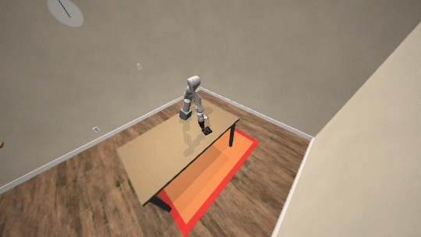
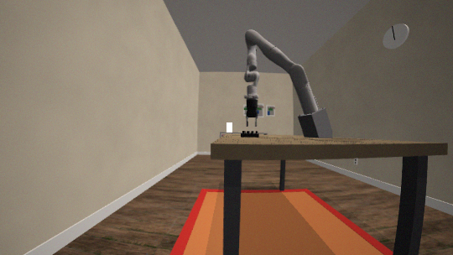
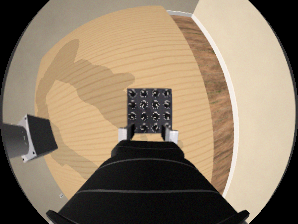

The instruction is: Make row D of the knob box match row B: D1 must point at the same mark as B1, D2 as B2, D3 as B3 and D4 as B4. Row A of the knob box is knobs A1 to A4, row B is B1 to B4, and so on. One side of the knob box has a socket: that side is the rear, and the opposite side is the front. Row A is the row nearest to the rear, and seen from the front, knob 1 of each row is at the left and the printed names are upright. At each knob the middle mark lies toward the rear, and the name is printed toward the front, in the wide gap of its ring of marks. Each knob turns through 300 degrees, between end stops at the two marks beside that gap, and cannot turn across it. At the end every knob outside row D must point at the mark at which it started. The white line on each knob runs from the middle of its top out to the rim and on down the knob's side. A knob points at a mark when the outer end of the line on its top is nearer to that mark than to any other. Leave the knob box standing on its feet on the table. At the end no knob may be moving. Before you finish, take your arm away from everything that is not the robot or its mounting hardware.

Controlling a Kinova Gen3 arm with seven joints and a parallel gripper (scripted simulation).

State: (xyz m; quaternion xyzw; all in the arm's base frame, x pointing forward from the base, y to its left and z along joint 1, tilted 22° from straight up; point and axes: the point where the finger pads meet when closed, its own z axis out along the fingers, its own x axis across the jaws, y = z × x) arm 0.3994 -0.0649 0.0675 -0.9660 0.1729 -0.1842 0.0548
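Observation:
The knob box (image 3: pixel 150 107) is a small black square box with four rows of knobs, each with a white line. It stands on the wooden table near the table's edge (image 1: pixel 207 130) and shows in the side view (image 2: pixel 249 134) as a low dark block. My gripper (image 3: pixel 147 130) (image 2: pixel 252 124) is open and empty. It hangs straight above the box's nearer edge, a short way over it. In the wrist view the two fingertips show just below the box. The knob marks and names are too small to read.
The arm's grey base (image 1: pixel 185 114) stands on the table behind the box and also shows at the left of the wrist view (image 3: pixel 29 139). The table's edge runs close beside the box, with the wood floor and a red-orange mat (image 1: pixel 206 175) below.

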